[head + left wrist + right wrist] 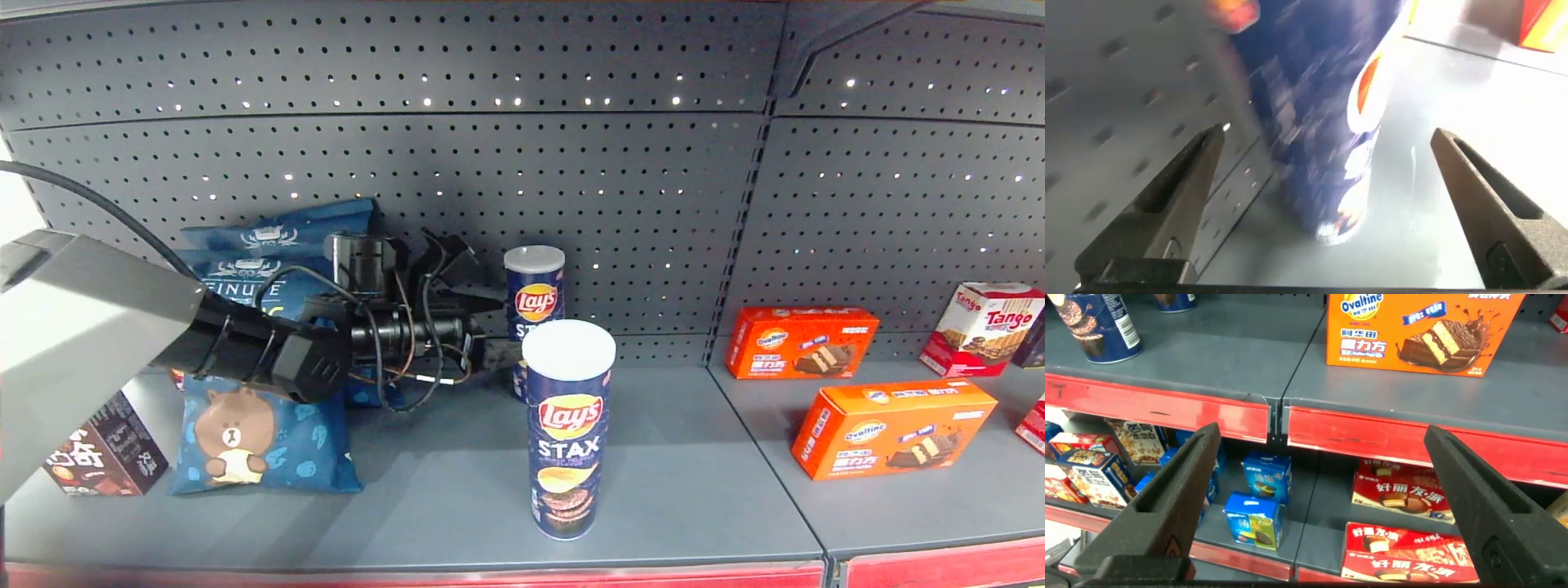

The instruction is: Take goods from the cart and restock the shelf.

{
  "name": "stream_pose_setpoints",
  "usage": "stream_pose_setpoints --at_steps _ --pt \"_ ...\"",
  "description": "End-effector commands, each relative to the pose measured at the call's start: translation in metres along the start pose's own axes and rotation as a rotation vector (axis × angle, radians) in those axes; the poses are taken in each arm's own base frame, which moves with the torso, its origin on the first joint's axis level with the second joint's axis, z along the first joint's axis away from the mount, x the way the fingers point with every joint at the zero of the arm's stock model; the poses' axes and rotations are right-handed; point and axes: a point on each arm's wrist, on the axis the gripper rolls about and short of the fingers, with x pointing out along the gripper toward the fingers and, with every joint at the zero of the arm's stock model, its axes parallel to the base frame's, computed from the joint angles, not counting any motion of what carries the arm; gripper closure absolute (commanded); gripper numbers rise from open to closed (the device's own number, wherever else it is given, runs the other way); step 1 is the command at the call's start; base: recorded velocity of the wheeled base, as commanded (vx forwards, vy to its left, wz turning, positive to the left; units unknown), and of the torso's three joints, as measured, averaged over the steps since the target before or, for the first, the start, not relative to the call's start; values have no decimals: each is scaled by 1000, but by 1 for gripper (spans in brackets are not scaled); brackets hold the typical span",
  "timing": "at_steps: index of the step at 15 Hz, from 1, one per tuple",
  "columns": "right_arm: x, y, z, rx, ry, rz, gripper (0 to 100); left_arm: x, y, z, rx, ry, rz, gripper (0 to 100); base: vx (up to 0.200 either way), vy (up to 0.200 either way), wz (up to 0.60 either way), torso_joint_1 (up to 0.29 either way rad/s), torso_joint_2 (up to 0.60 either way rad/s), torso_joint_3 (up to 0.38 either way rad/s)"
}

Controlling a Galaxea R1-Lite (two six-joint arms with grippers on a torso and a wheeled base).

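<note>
The rear can [535, 290] of chips stands upright at the back of the shelf [678, 490], a little left of the centre of the head view and just in front of the pegboard [571, 163]. A white lid caps its dark blue body. My left gripper [510, 327] comes at it from the left of the frame. In the left wrist view the gripper [1328, 135] is spread wide, with the blurred blue can [1331, 139] standing between the two fingers [1180, 192]. Neither finger touches it, so I have hold of nothing there.

The front can [569, 425], of the same kind, stands upright nearer the shelf's front edge, just below and slightly right of the rear one in the frame. It partly covers the rear can's foot.

Behind my left arm, at centre left, blue bags [277, 237] lean against the pegboard. Below them a bear bag [261, 437] lies on the shelf, with a dark box [102, 453] at the lower left edge. On the right half of the frame lie two orange boxes [890, 426], one behind the other, and a red and white box [984, 327] stands at the far right.

My right gripper [1323, 431] is also wide open and empty, hanging in front of the shelf's red front edge [1159, 396]. Its camera sees the front can [1102, 327] and one orange box [1417, 331] on the shelf. On the lower shelf [1323, 514] stand small blue boxes [1259, 506] and red boxes [1404, 490].
</note>
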Motion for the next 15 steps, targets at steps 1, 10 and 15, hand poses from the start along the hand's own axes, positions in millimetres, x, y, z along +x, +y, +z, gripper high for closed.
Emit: stream_pose_setpoints --at_steps 1,10,15 --pt "0 0 0 0 2 1 0 -17 -4 8 8 -14 18 0 0 0 0 0 0 0" --pt "0 0 0 0 2 1 0 -120 -55 52 72 -92 292 0 0 0 0 0 0 0" --pt "0 0 0 0 2 1 0 -194 -105 42 17 -119 584 0 0 0 0 0 0 0"
